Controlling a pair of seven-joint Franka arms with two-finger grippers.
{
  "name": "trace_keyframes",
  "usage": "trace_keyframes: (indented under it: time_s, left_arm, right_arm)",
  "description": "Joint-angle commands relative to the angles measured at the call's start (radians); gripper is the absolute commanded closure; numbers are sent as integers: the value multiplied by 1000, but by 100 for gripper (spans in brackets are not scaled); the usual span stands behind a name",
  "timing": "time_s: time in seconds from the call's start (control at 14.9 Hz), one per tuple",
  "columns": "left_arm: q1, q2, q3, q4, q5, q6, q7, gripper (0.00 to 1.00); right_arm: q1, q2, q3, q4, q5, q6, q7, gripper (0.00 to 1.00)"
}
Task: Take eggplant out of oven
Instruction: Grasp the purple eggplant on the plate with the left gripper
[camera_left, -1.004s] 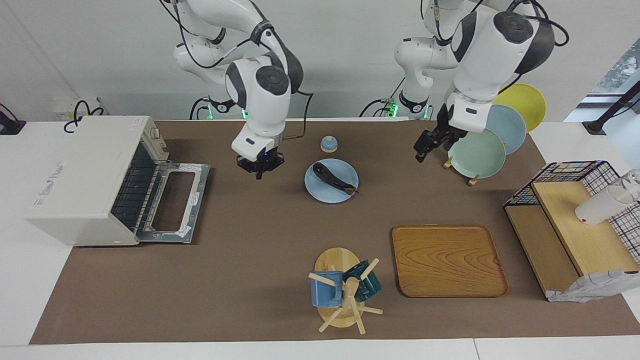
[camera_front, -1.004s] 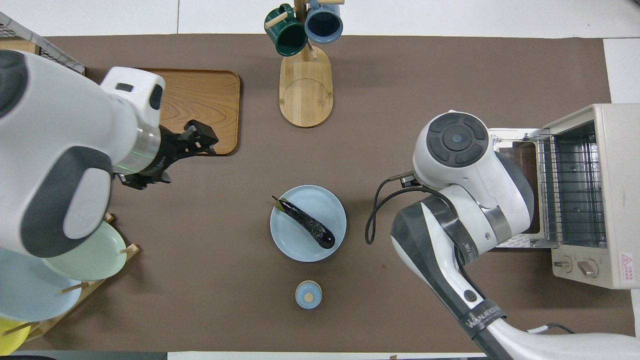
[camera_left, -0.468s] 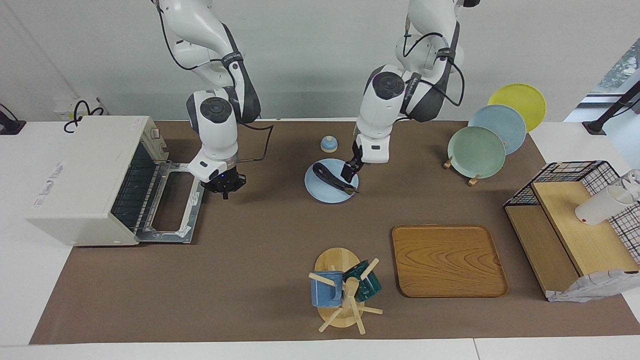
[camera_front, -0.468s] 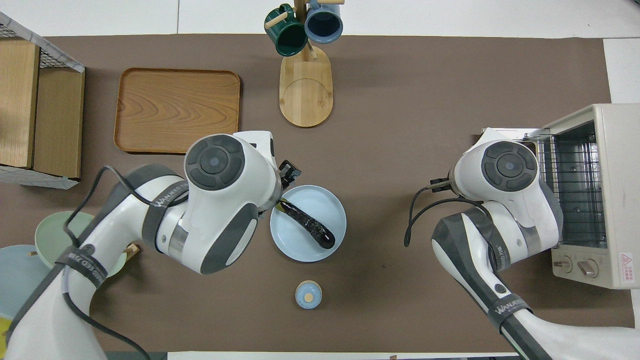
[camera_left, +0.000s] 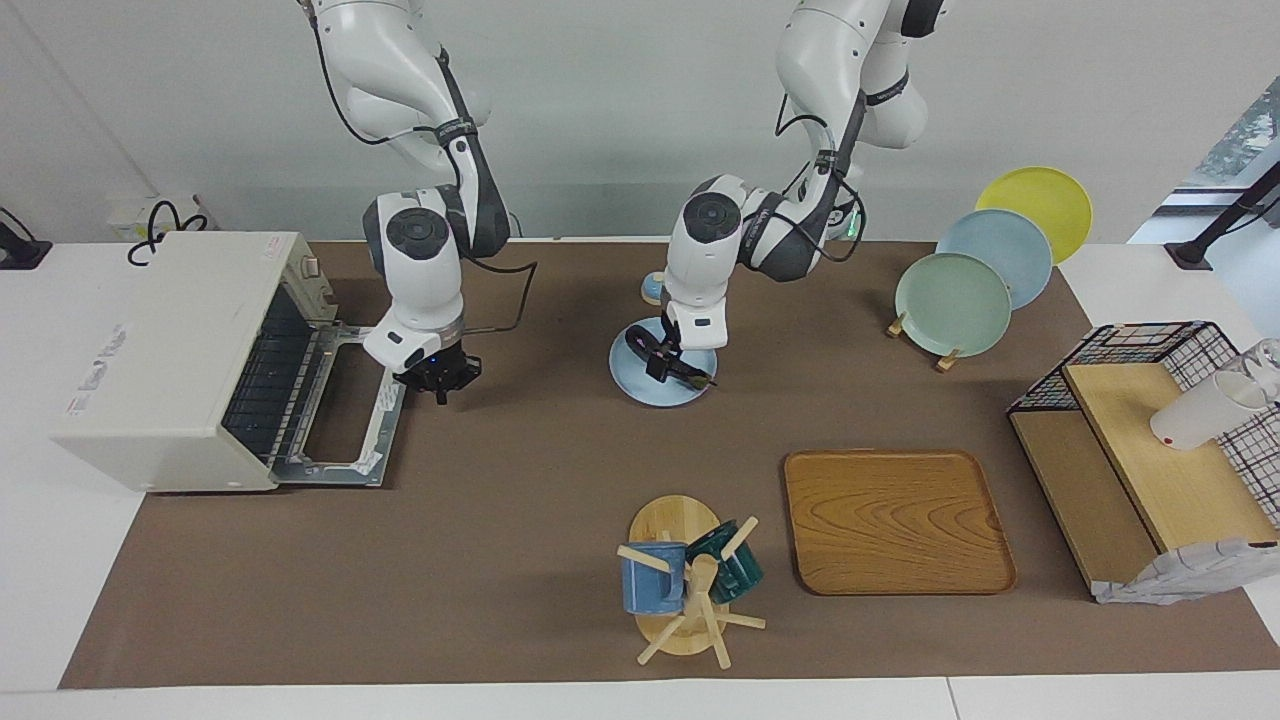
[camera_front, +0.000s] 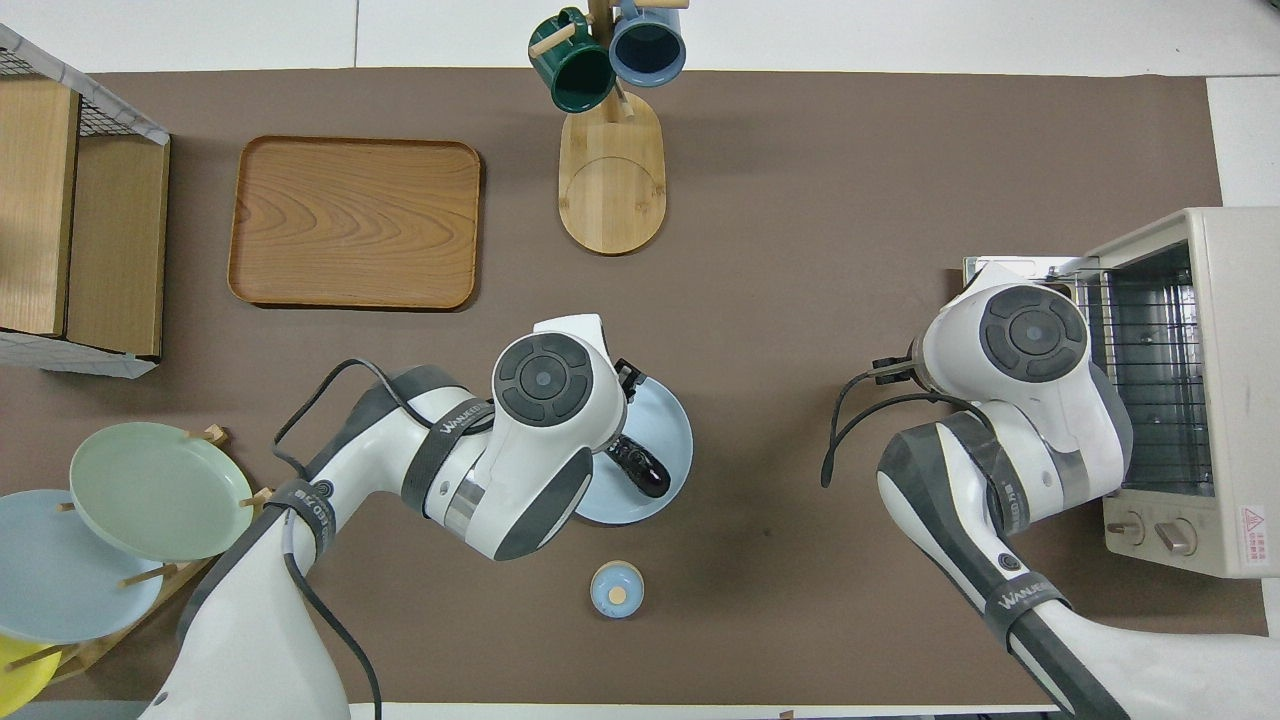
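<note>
Left arm reaches down with its left gripper (camera_left: 662, 366) low, wrist bent; right arm bends down, right gripper (camera_left: 437, 381) pointing downward.

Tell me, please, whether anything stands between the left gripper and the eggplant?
Nothing visible does. The left gripper is down at the eggplant, which lies on the blue plate, outside the open oven. The right gripper is over the mat beside the oven's door.

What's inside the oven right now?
The oven has its door dropped open, and only the wire rack shows inside. The right arm covers part of the opening from above. The eggplant lies on the blue plate, under the left gripper.
</note>
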Motion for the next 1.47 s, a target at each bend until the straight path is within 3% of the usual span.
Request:
trace_keyframes:
  time_s: [0.0, 0.47, 0.6, 1.0, 1.2, 1.4]
  left_arm:
    - [-33, 5, 18, -8, 0, 22, -27, 0]
    - [-57, 1, 16, -17, 0, 25, -29, 9]
    - [-59, 1, 18, -22, 0, 22, -29, 18]
    - [-57, -1, 18, -23, 0, 22, -26, 64]
    - [-54, -1, 18, -17, 0, 13, -3, 100]
    - [-30, -43, 30, -1, 0, -25, 93, 100]
  right_arm:
    - [-37, 6, 13, -25, -51, 53, -22, 100]
    - [-64, 37, 11, -28, -71, 68, -22, 100]
    - [-73, 40, 11, -26, -100, 67, -24, 100]
    - [-74, 38, 11, -26, -186, 61, -22, 100]
    - [-82, 38, 11, -23, -211, 56, -22, 100]
    - [-80, 40, 11, -13, -255, 45, -22, 100]
